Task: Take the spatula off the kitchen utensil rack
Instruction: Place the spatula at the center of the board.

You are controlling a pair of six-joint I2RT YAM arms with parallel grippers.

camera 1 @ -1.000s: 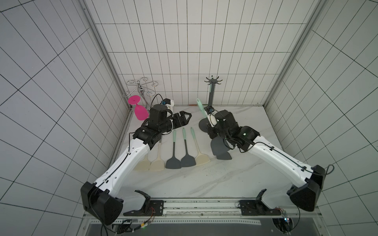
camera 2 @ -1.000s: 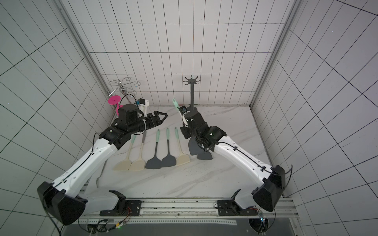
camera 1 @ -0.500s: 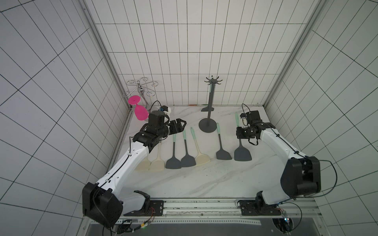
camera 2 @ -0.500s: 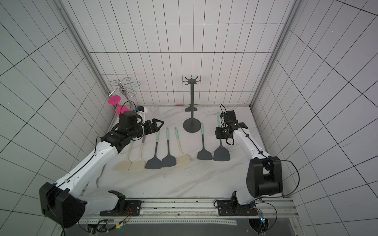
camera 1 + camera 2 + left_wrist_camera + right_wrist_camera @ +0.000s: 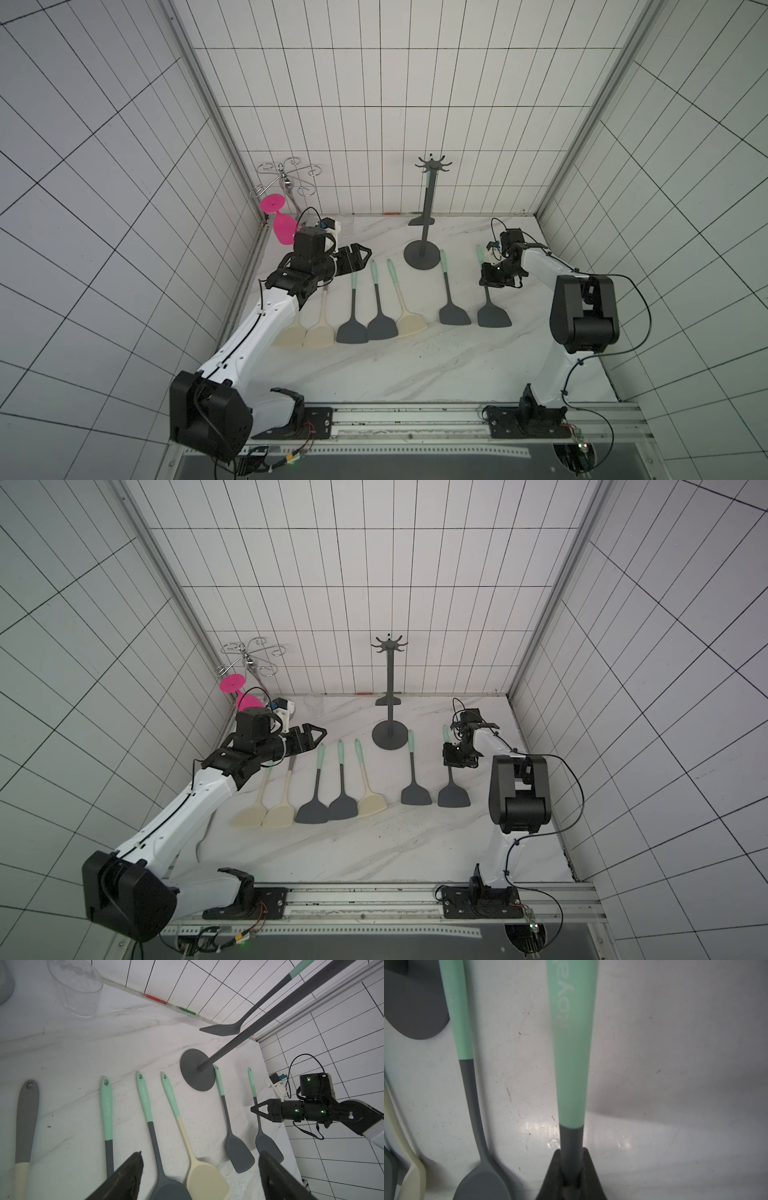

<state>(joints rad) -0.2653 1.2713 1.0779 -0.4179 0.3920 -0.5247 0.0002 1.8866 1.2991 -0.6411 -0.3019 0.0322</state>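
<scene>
At the left, the left gripper (image 5: 365, 259) hangs wide open and empty above the handles of a row of spatulas (image 5: 382, 328) lying on the marble table (image 5: 415, 374). At the far middle stands the kitchen utensil rack (image 5: 421, 259). At the right, the right gripper (image 5: 571, 1169) is clamped on the dark shaft of the rightmost spatula (image 5: 493, 318), whose blade rests on the table. Only the left wrist view plainly shows a hanging spatula (image 5: 220, 1029) on the rack's far side; the top views hide most of it behind the pole. Only the right wrist view shows the pinch, right beside the mint handle.
</scene>
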